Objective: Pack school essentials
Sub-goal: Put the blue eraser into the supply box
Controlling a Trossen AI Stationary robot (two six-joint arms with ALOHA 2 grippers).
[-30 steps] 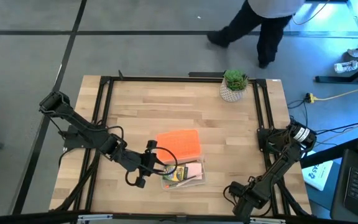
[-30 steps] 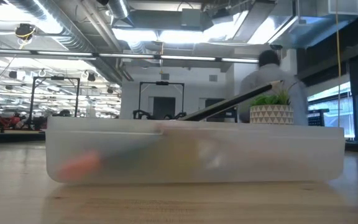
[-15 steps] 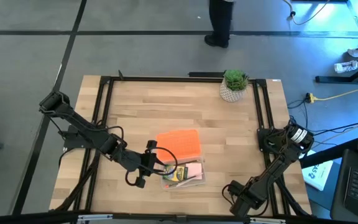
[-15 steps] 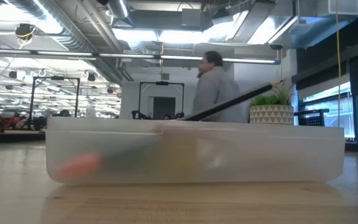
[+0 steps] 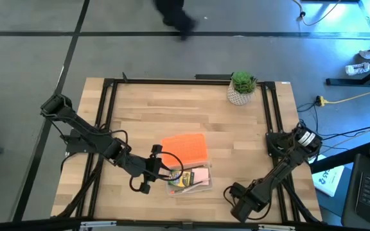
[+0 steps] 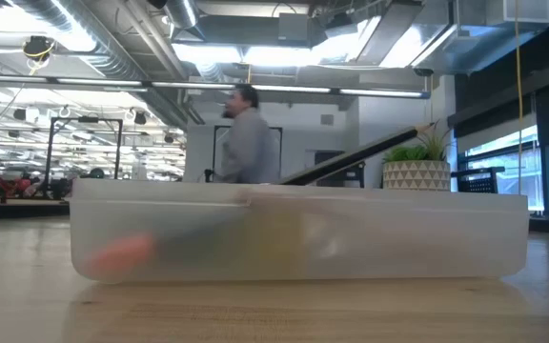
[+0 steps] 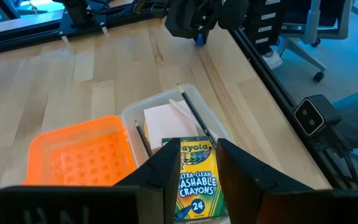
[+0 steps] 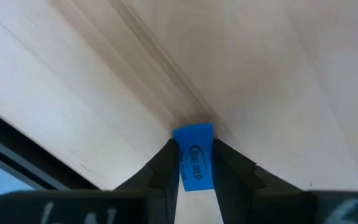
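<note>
Since a second ago, the right gripper point(image 5: 239, 204) has shifted a little toward the table's middle along the near edge, and the person point(image 6: 246, 133) beyond the far edge has walked across the room; only a dark foot shows at the top of the high view. The left arm has not moved.

The right gripper's two dark fingers point(image 8: 165, 163) pinch a tiny blue rectangular piece point(image 8: 194, 162) between them, held over bare light wood table point(image 5: 223, 135); the print on the piece is too small to read.

The left gripper point(image 5: 148, 174) sits beside the clear plastic case point(image 5: 188, 181), on its left side. Its fingers point(image 7: 160, 174) are spread, and the green-and-yellow crayon box point(image 7: 196, 180) shows in the gap between them, lying inside the case. Whether the fingers touch the box cannot be told. A pale pink square pad point(image 7: 166, 119) and thin dark pencils point(image 7: 194, 115) lie in the same case; the pad is partly covered by the crayon box. The flat orange ribbed lid point(image 5: 185, 147) lies just beside the case, toward the far edge.

In the low view the case fills the foreground, and its frosted wall blurs the contents to smears of colour. A small potted green plant point(image 5: 242, 87) stands at the far right of the table.
</note>
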